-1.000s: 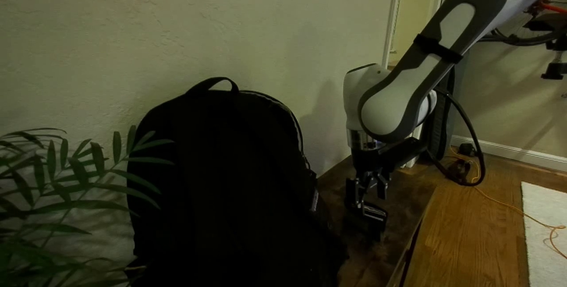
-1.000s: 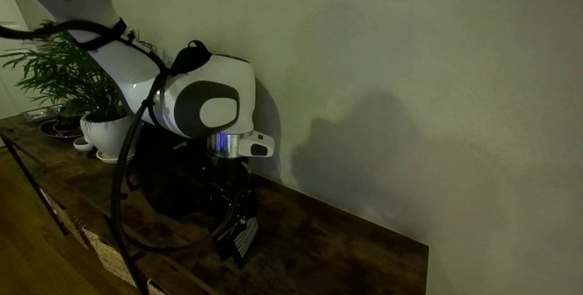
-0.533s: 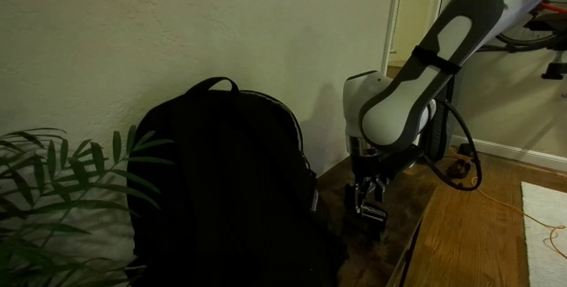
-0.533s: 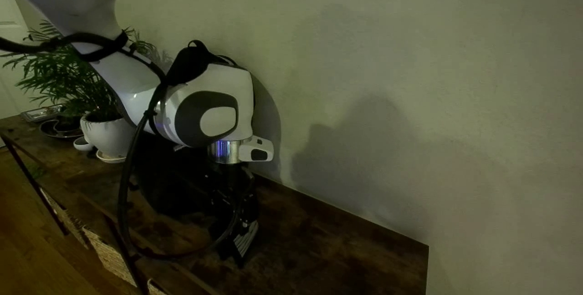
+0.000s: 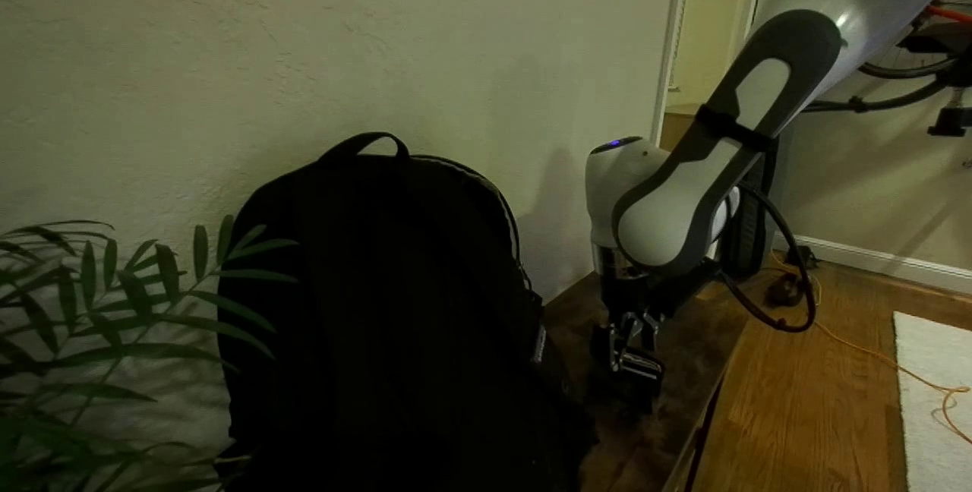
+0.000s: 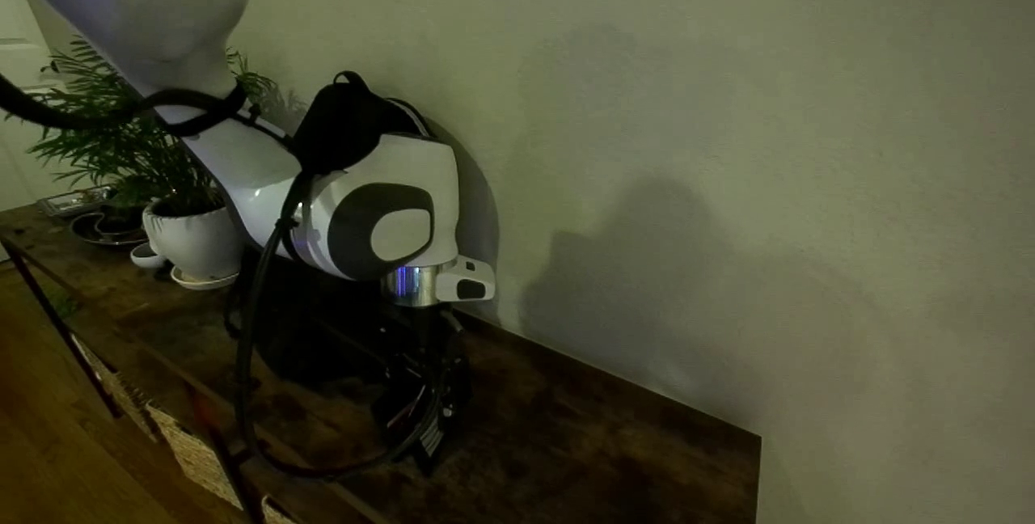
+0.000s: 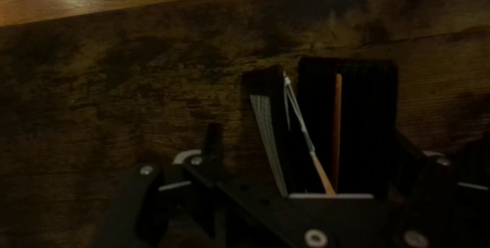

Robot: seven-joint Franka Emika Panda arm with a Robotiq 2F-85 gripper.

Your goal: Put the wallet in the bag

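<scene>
Now the pincer (image 5: 626, 344) sits lower, spread to either side of the wallet (image 7: 361, 125) on the table (image 7: 115, 106), at three o'clock in the wrist view; grasping seems next, the bag (image 5: 395, 310) lying at the pincer's nine o'clock.

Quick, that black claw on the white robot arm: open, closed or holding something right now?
Black two-fingered gripper: open, holding nothing; the black, half-open wallet shows between its spread jaws in the wrist view.

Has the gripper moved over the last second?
Yes: the gripper has come down toward the wallet, sitting lower beside the unmoved black backpack in an exterior view.
</scene>
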